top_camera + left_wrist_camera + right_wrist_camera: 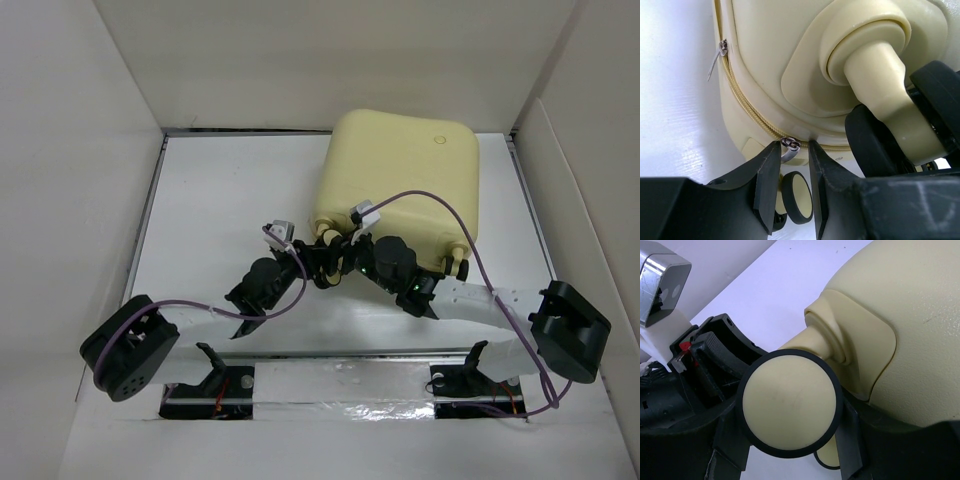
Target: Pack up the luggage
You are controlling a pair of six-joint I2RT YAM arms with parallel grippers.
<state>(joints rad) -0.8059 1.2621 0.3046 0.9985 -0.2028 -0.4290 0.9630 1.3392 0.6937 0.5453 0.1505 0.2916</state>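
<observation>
The luggage (400,170) is a pale yellow hard-shell suitcase, lying closed at the back right of the white table. Both grippers meet at its near left corner. In the left wrist view my left gripper (792,143) is slightly open, with its fingertips on either side of a metal zipper pull (790,145) on the suitcase's zipper (747,107). In the top view this gripper (322,263) is just left of the right gripper (347,257). My right gripper (790,415) is shut around a yellow-and-black wheel (790,402) and its leg (890,95).
A second zipper pull with a thin white tie (722,50) sits further along the zipper. Another wheel (797,197) shows below the left fingers. White enclosure walls (80,150) stand left, right and behind. A foil-taped strip (340,385) runs along the near edge.
</observation>
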